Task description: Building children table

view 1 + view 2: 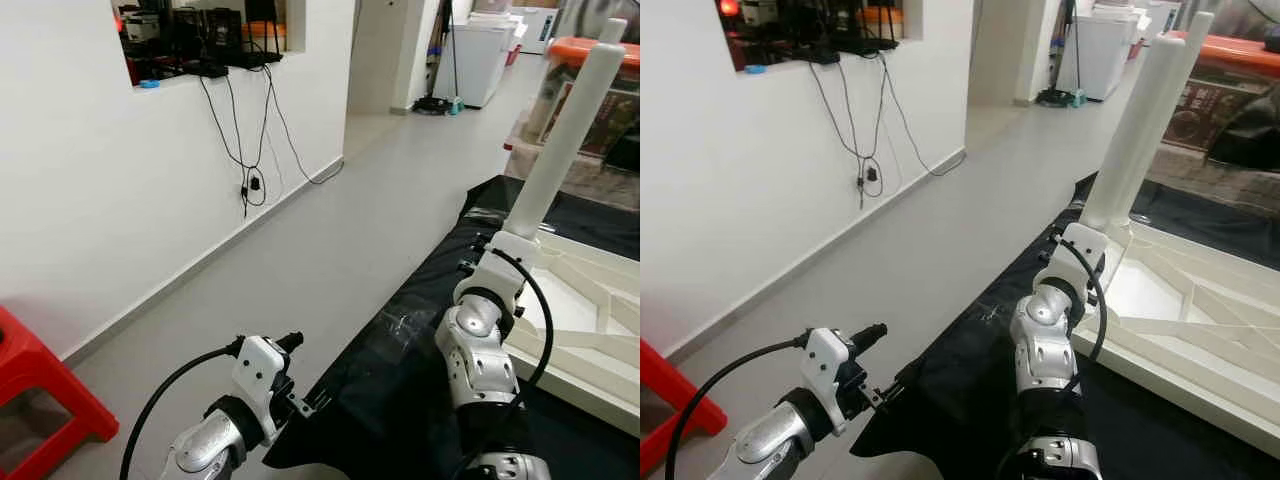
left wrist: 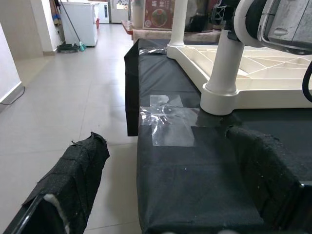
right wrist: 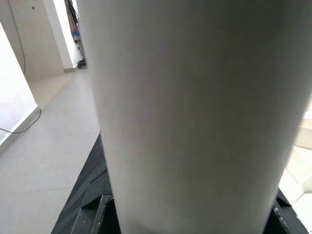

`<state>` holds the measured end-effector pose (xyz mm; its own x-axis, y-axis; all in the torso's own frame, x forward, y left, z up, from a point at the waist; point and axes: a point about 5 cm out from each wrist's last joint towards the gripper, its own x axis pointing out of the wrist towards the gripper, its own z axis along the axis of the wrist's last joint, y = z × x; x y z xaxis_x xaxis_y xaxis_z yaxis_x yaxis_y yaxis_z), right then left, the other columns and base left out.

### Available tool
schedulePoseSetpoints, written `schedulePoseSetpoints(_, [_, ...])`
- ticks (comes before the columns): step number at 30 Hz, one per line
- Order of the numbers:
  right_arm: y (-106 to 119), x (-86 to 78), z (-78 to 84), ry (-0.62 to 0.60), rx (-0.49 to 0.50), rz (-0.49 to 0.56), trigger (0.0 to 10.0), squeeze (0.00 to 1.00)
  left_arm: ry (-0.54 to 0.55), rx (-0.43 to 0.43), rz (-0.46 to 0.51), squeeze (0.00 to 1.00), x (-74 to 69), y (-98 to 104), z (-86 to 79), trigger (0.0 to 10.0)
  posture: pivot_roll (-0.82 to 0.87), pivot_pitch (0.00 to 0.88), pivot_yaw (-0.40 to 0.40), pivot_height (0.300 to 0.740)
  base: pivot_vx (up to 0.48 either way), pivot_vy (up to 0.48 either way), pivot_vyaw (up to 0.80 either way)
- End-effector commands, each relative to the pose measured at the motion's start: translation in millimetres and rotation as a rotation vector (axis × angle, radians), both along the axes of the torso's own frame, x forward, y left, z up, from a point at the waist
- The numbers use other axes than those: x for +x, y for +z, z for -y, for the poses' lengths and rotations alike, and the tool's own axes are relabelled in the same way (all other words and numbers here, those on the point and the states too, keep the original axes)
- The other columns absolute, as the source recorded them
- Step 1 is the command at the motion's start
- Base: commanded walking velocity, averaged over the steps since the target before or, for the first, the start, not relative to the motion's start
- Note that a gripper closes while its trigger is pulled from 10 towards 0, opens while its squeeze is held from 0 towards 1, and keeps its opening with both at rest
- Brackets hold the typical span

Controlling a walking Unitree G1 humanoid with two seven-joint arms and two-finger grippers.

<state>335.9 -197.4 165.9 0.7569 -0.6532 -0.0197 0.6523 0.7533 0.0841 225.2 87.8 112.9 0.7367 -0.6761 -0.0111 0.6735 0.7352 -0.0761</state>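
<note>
At the right of the frame, a white table leg (image 1: 565, 130) is clamped by the right gripper (image 1: 505, 250) near its base, where it stands tilted in a corner of the upturned white tabletop (image 1: 600, 330) on a black mat (image 1: 400, 400). At the lower left, the left gripper (image 2: 165, 195) is held with its fingers (image 2: 73, 180) apart over the mat's edge, and a red stool (image 1: 40, 400) is seen in the corner.

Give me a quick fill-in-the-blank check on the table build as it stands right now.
1. The right gripper is at the base of a white table ____.
2. The upturned tabletop lies on a ____ mat.
3. The left gripper hovers with its fingers ____.
4. The stool by the wall is ____.

Missing words: leg; black; open; red
</note>
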Motion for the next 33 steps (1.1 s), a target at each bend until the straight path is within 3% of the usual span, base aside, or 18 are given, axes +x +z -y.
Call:
schedulePoseSetpoints(1, [-24,-7.2,11.8,-0.044,0.036,-0.125,10.0,0.0,0.0,0.012,-0.001,0.0,-0.3,-2,-0.4,10.0,0.09,0.01,-0.019,0.74,0.0,0.0,0.0])
schedulePoseSetpoints(2, [-24,-5.9,10.4,-0.017,0.027,-0.122,10.0,1.0,0.0,0.012,-0.001,0.0,-0.3,-2,-0.4,10.0,0.09,0.01,-0.019,0.74,0.0,0.0,0.0])
schedulePoseSetpoints(5, [-19,-4.3,4.7,0.049,0.011,-0.068,10.0,1.0,0.001,0.013,-0.001,0.0,-0.2,-2,-0.6,10.0,0.09,0.012,-0.019,0.74,0.0,0.0,0.0])
schedulePoseSetpoints(13, [-16,-7.8,-5.7,0.08,-0.022,-0.046,10.0,1.0,0.001,0.014,-0.003,0.0,-0.3,-2,-1.0,10.0,0.09,0.016,-0.014,0.74,0.0,0.0,0.0])
schedulePoseSetpoints(14, [-15,-9.5,-9.5,0.107,-0.052,-0.041,10.0,0.0,0.001,0.015,-0.003,0.0,-0.3,-2,-1.0,10.0,0.09,0.016,-0.016,0.74,0.0,0.0,0.0])
schedulePoseSetpoints(18, [-17,-14.2,-16.9,0.154,-0.079,-0.042,10.0,0.0,0.001,0.015,-0.004,0.0,-0.1,-2,-1.1,10.0,0.09,0.019,-0.016,0.74,0.0,0.0,0.0])
schedulePoseSetpoints(25, [-25,-18.4,-27.2,0.116,-0.066,-0.105,10.0,0.0,0.004,0.016,-0.003,0.0,0.4,-2,-0.9,10.0,0.09,0.018,-0.019,0.74,0.0,0.0,0.0])
schedulePoseSetpoints(29, [-24,-19.6,-37.6,0.169,-0.056,-0.122,10.0,0.0,0.009,0.014,-0.005,0.0,0.5,-2,-1.3,10.0,0.08,0.019,-0.017,0.74,0.0,0.0,0.0])
schedulePoseSetpoints(30, [-26,-23.5,-47.5,0.276,-0.077,-0.112,10.0,0.0,0.021,0.015,0.0,0.0,1.3,-1,-1.7,10.0,0.08,0.02,-0.017,0.74,0.0,0.0,0.0])
schedulePoseSetpoints(32, [-27,-25.5,-50.8,0.314,-0.09,-0.111,10.0,0.0,0.027,0.016,0.003,0.0,1.8,0,-2.1,10.0,0.08,0.02,-0.017,0.74,0.0,0.0,0.0])
schedulePoseSetpoints(33, [-29,-27.5,-53.0,0.341,-0.094,-0.107,0.0,0.0,0.034,0.019,0.006,0.0,2.1,0,-2.5,10.0,0.08,0.017,-0.014,0.74,0.0,0.0,0.0])
